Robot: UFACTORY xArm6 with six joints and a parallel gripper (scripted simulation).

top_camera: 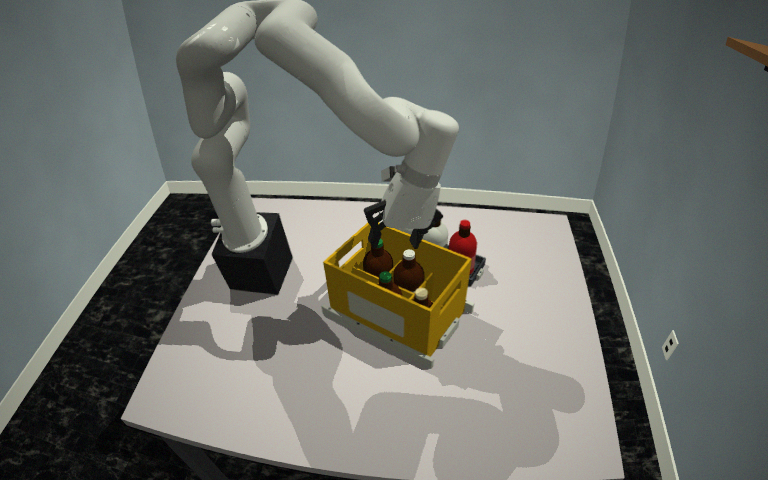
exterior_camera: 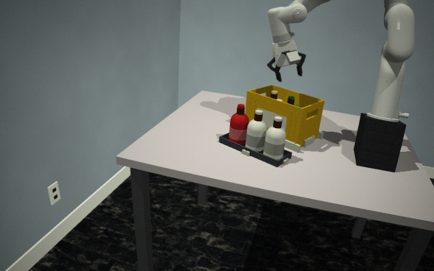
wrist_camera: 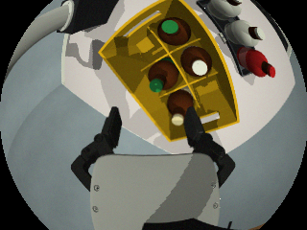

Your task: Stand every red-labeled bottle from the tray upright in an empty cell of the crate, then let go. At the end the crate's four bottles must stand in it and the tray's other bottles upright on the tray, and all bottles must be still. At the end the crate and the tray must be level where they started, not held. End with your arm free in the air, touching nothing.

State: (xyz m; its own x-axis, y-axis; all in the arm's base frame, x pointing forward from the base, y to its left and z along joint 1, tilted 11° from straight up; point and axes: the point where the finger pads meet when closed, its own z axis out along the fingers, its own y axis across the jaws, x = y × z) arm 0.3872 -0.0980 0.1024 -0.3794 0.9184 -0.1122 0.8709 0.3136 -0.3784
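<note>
Claw (top_camera: pixel 395 242) (exterior_camera: pixel 289 78) (wrist_camera: pixel 153 114): fingers wide apart, nothing between them; hanging in the air above the yellow crate (top_camera: pixel 378 314) (exterior_camera: pixel 299 126) (wrist_camera: pixel 135 98), tilted. White arm (top_camera: pixel 334 73) (exterior_camera: pixel 398 35): arches from a black base block (top_camera: pixel 249 274) (exterior_camera: pixel 379 143) to the claw.

Crate: upright on the table (top_camera: pixel 254 407) (exterior_camera: pixel 179 160), divided into cells. Four brown bottles stand inside, two green-capped, one white-capped, one cream-capped. Pale blocks sit along its foot.

Dark tray (top_camera: pixel 479 270) (exterior_camera: pixel 262 157) (wrist_camera: pixel 230 50): on the table, just beside the crate's long side. Three bottles upright in it, in a row: the red bottle (top_camera: pixel 463 246) (exterior_camera: pixel 239 127) (wrist_camera: pixel 252 61) at one end, not in the crate; next to it a white bottle (exterior_camera: pixel 256 134) (wrist_camera: pixel 241 33), then another white bottle (exterior_camera: pixel 275 140) (wrist_camera: pixel 223 7) at the other end.
</note>
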